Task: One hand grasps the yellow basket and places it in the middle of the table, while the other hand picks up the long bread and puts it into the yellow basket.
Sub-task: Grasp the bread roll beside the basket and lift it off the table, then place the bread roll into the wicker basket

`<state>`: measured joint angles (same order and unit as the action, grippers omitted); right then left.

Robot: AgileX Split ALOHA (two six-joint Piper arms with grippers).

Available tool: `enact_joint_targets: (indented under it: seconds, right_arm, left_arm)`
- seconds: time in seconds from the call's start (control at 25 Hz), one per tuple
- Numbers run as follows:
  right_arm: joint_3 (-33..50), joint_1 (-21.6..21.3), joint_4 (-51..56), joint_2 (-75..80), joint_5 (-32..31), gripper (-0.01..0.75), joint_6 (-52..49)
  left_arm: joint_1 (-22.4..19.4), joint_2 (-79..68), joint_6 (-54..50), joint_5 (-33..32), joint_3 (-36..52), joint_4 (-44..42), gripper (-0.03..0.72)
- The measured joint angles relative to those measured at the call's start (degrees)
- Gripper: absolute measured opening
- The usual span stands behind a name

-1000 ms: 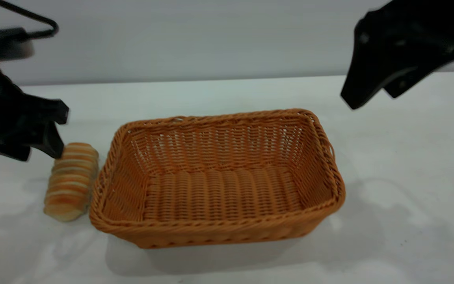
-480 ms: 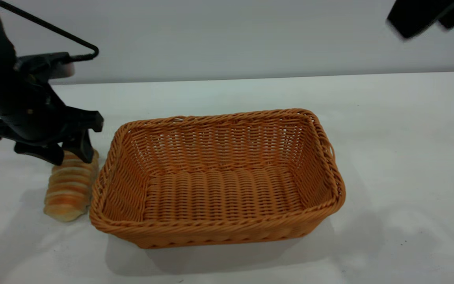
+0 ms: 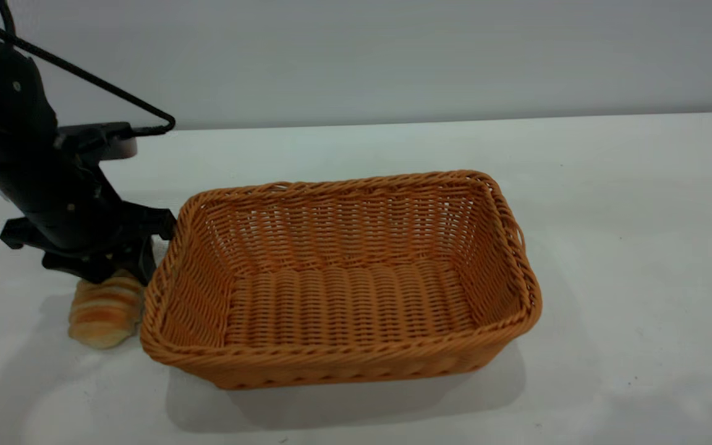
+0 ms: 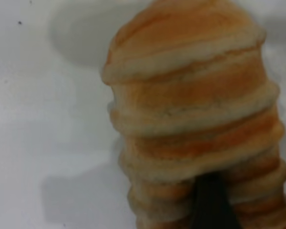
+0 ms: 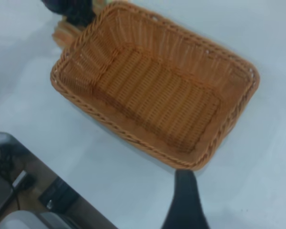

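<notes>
Left gripper on long bread, jaws' state unclear; wrist close-up shows ridges.

Yellow basket: orange-tan woven wicker. Long bread: orange-brown and cream crosswise stripes. Left gripper: black. Table: white, dark-specked.

No text, label, brand, number or sign can be read anywhere in these views. The yellow basket is plain wicker, the long bread shows only its baked stripes, and the desk carries only a few small dark specks.
</notes>
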<state>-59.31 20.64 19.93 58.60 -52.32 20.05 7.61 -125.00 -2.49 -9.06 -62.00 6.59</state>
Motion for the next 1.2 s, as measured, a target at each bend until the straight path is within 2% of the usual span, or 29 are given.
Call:
enact_joint_targets:
  seconds: [0.08,0.16,0.32,0.36,0.64,0.88,1.0,1.2]
  right_arm:
    - [0.0,0.0,-1.0,-0.6,-0.1,0.586,-0.9]
    - [0.1,0.0,-2.2,-0.8,-0.3,0.586,-2.1]
    - [0.1,0.0,-4.1,-1.0,-0.9,0.586,-3.6]
    - [0.1,0.0,-4.4,-1.0,-1.2,0.586,-3.9]
    - [0.1,0.0,-5.5,-1.0,-3.7,0.586,-5.0]
    - [0.1,0.0,-6.0,-1.0,-5.0,0.586,-5.7]
    - [0.1,0.0,-6.1,-1.6,-5.2,0.586,-5.8]
    - [0.2,0.0,-6.3,-6.0,-5.2,0.586,-5.8]
  left_arm:
    - [-0.1,-0.2,0.0,0.0,-0.2,-0.1,0.439]
    - [-0.2,-0.2,0.0,-0.1,-0.2,-0.1,0.359]
    - [-1.0,-0.3,0.0,-0.4,-0.2,-0.3,0.102]
    - [-1.2,-0.3,0.1,-0.6,-0.2,-0.4,0.063]
    - [-2.0,5.7,0.1,-7.6,0.2,-3.5,0.057]
    - [-0.7,19.1,0.1,-9.9,0.3,-1.1,0.057]
    - [2.4,23.0,0.1,-10.5,0.3,0.3,0.057]
    - [10.6,23.7,0.1,-10.6,0.5,0.7,0.057]
